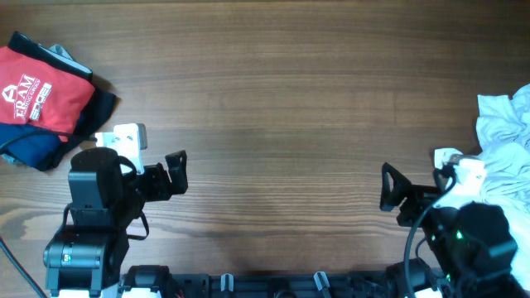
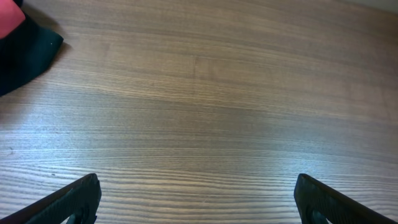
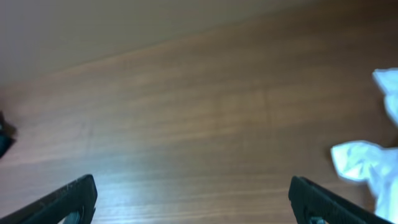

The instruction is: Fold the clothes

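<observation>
Red T-shirt lies in a compact bundle at the far-left corner of the bench, on a navy garment. The frame edge cuts off both. The white chest print is partly readable.

Left hand: fingers spread wide over bare wood, apart from the bundle.

Right hand: fingers spread wide, near a crumpled pale cloth that is partly out of frame.
</observation>
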